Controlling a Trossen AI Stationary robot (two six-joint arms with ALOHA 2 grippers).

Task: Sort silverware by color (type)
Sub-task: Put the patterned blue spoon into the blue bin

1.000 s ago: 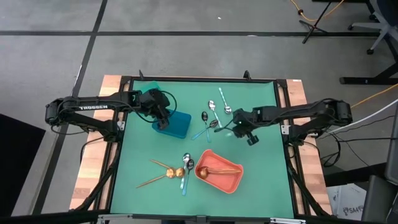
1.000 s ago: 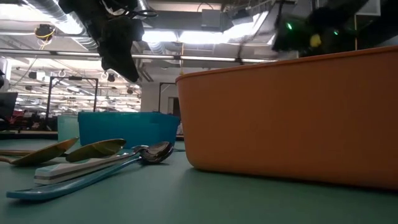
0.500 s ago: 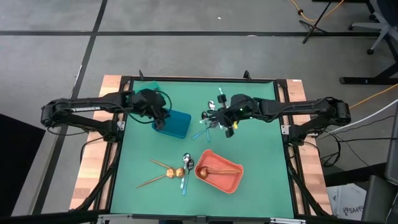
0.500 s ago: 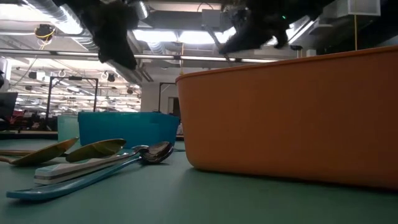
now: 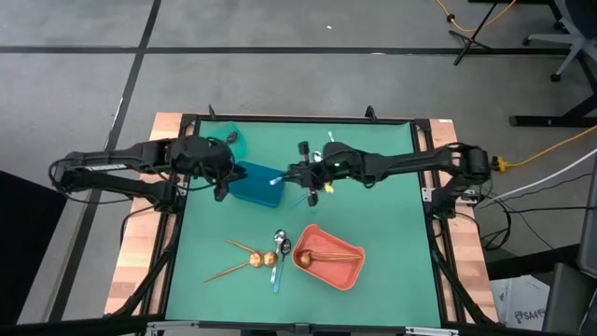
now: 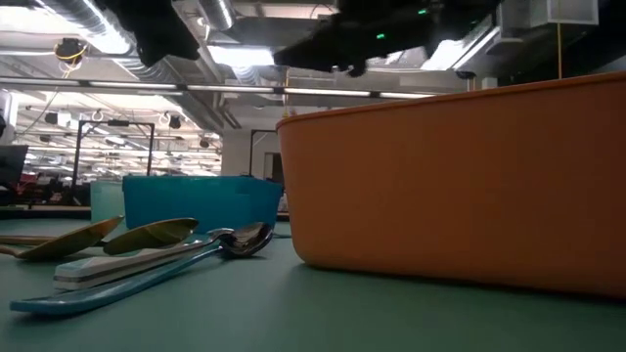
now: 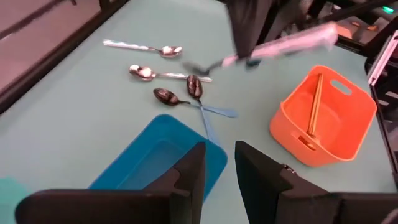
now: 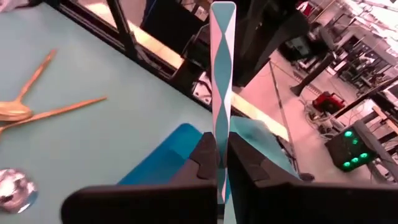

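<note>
Green table mat (image 5: 392,233) mid-frame, coral bin (image 5: 328,256) lower centre. Right gripper (image 5: 300,176) at centre, pinching checkered-handled spoon (image 8: 222,62) beside blue bin (image 5: 254,183). Left gripper (image 5: 220,173) left of that bin, jaws slightly parted, holding nothing.

The way down into the blue bin (image 5: 254,181) is crowded: the left gripper (image 5: 222,177) hangs at its one side, the right gripper (image 5: 303,175) with a patterned spoon (image 8: 222,68) at the other. The mat (image 5: 392,271) right of the coral bin (image 5: 328,257) lies free.
</note>
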